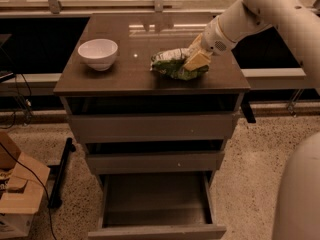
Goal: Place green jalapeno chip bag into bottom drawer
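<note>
The green jalapeno chip bag [170,64] lies on the brown cabinet top [125,76], right of centre. My gripper [193,54] reaches in from the upper right on the white arm and sits at the bag's right end, down against it. The bottom drawer [156,231] is pulled out below the cabinet, and its flat floor shows nothing inside. The two upper drawers are pulled out only slightly.
A white bowl [98,53] stands on the left of the cabinet top. A cardboard box [17,194] and cables lie on the floor at the left. My white body [300,194] fills the lower right. A dark counter runs behind the cabinet.
</note>
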